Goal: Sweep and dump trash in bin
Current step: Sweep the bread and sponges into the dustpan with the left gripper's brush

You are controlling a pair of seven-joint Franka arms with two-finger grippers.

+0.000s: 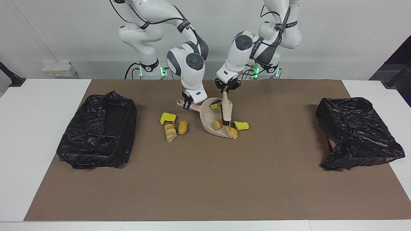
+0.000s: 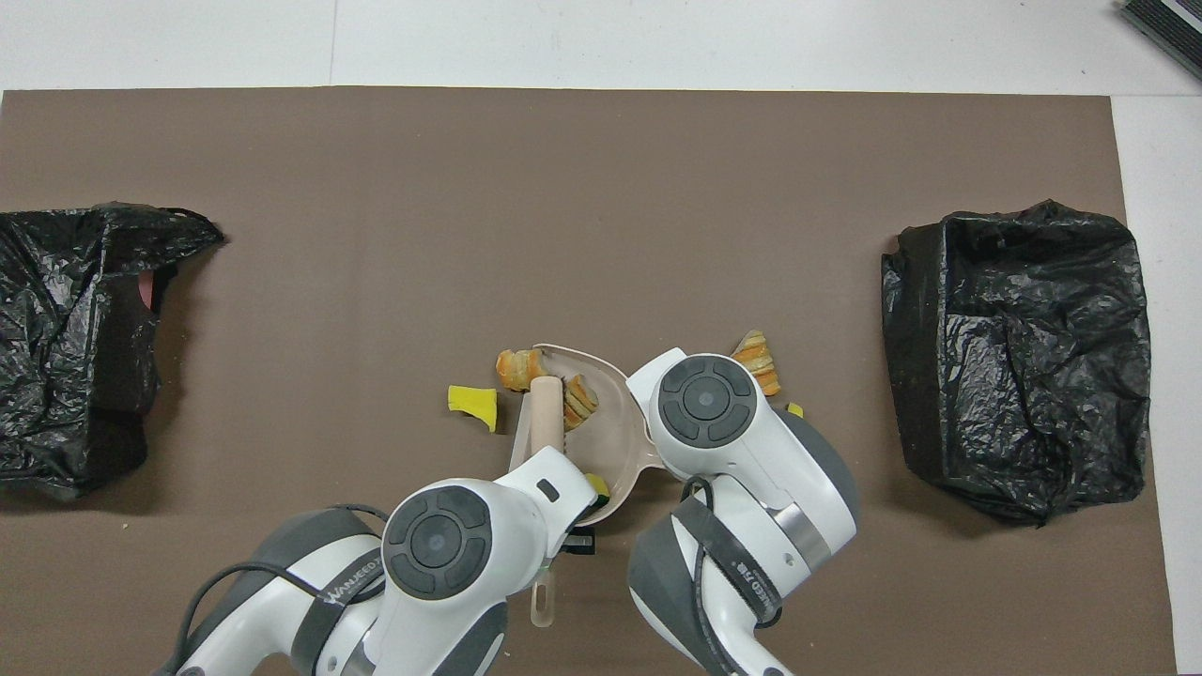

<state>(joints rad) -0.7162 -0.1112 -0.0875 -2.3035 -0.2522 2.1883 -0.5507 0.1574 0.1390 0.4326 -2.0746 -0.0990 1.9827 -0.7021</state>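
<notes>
Two grippers work close together at the middle of the brown mat. The left gripper is pinched on the top of the brush. The brush's long axis runs away from the robots and down, so its black bristles rest at the mouth of the dustpan. The right gripper is clamped on the dustpan's handle, at the end nearer the robots. The pan's mouth opens toward the left arm's end of the table.

Inside the pan lie a yellow sponge chunk by the handle end and a bread bit against the bristles. A second bread bit sits right on the pan's lip.

Just outside the lip, toward the left arm's end of the table, lies another sponge chunk, close beside the bristles. I judge this the piece the next stroke turns on. It lies to the brush's outer side, so the left arm would draw it sideways, across the lip.

Beside the pan's outer wall, toward the right arm's end, lie a sponge chunk and two bread bits. They are not in front of the mouth, so the pan would likely need turning first.

A black-lined bin stands at each end of the mat, both well apart from the pan.
</notes>
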